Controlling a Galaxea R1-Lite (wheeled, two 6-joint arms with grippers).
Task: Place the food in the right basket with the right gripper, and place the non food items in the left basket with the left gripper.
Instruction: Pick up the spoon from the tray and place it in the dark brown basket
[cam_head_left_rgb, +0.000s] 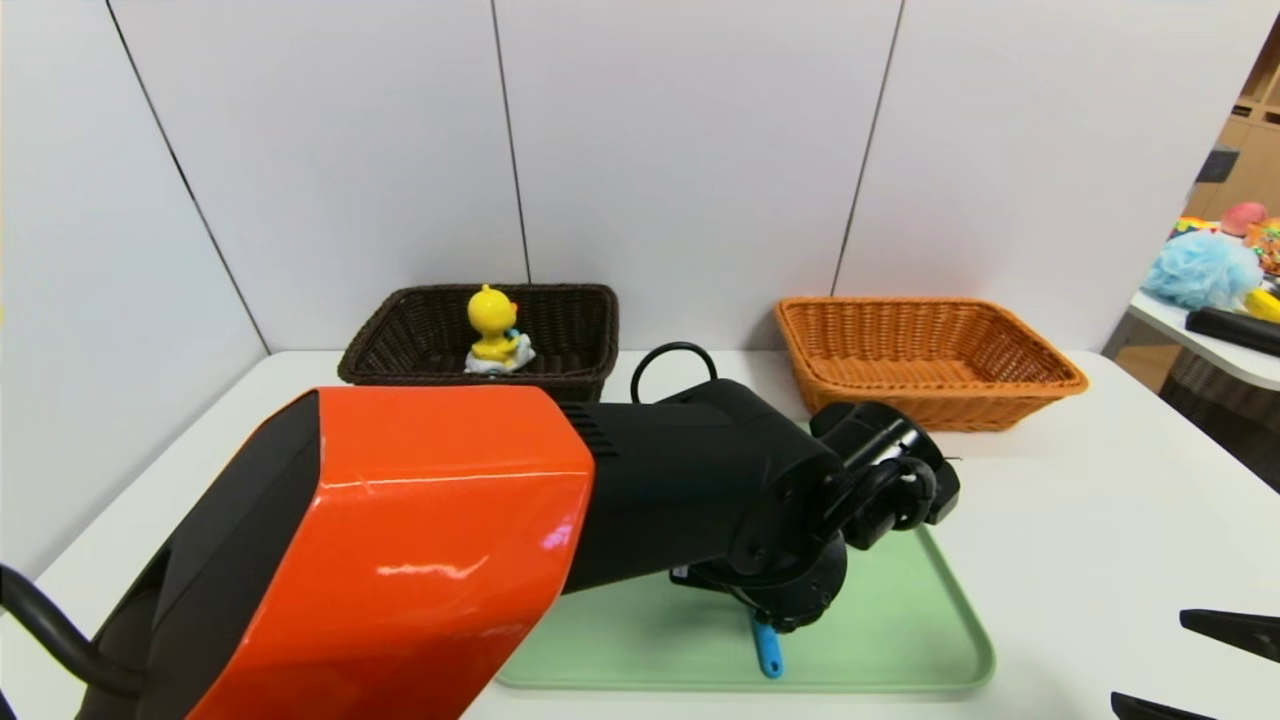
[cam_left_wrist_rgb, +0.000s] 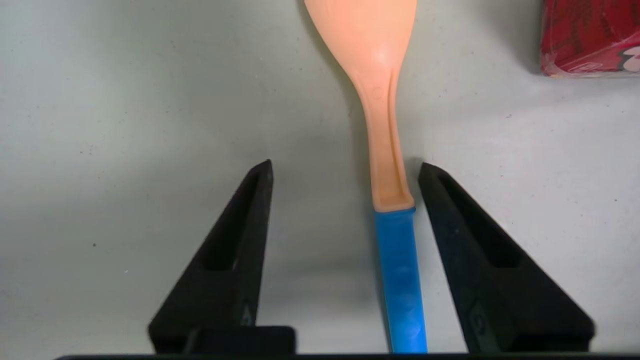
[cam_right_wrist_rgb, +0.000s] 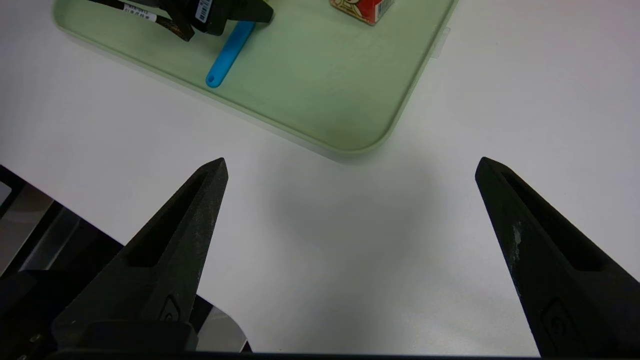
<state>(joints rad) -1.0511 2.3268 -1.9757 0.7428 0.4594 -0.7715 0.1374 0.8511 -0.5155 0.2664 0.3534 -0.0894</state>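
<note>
In the head view, the left arm (cam_head_left_rgb: 450, 520) reaches across the green tray (cam_head_left_rgb: 880, 640), hiding much of it; the blue handle end of a spoon (cam_head_left_rgb: 768, 648) shows beneath the wrist. Behind the tray stand two wicker baskets: the dark brown basket (cam_head_left_rgb: 400, 345) on the left, with a yellow duck toy (cam_head_left_rgb: 492, 325) in it, and the orange-brown basket (cam_head_left_rgb: 930, 390) on the right. The right gripper (cam_head_left_rgb: 1200, 670) is at the right edge, over the white table (cam_head_left_rgb: 1100, 560).

In the left wrist view, the left gripper (cam_left_wrist_rgb: 346, 162) is partly open — its fingers stand on either side of the spoon, which lies on the tray and is not gripped. The spoon has a peach bowl and neck; a red box (cam_left_wrist_rgb: 590, 37) lies near it.

In the right wrist view, the right gripper is wide open and holds nothing — it hangs over the table, beside the tray's corner.
</note>
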